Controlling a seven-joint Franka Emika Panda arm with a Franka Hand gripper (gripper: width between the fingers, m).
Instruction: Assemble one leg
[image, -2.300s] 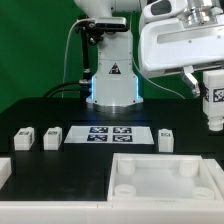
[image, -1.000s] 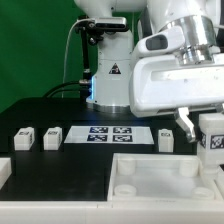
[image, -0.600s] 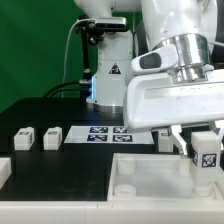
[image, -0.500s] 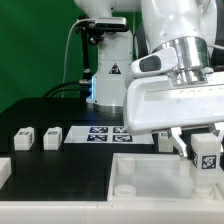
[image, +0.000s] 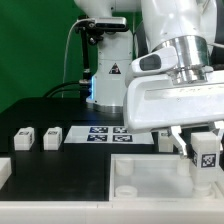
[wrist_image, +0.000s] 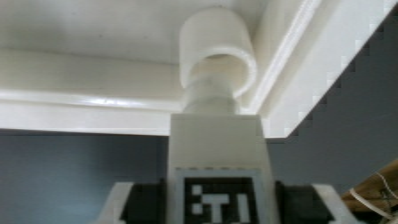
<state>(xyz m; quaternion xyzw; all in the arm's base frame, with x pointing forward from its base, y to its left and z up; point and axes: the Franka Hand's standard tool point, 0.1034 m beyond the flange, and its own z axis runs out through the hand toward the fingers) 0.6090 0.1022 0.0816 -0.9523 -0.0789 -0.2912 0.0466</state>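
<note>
The jaws are closed on a small white plastic cuboid leg (image: 206, 150) with a black-and-white tag, held upright by the gripper (image: 205, 157). It has been lowered from high up to just above a corner of the large white square tray-like piece (image: 140, 180) and is now barely moved, so insertion is judged near. Only the wrist view shows it lined up with the rounded corner fitting (wrist_image: 221, 55); only the exterior view shows the spare white blocks (image: 52, 137) and the flat white marker board (image: 108, 134).

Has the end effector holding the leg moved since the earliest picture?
Yes. The end effector, shut on the leg, has come down from above the marker board's level to the white tray piece's corner, drifting slightly toward the exterior view's left.
</note>
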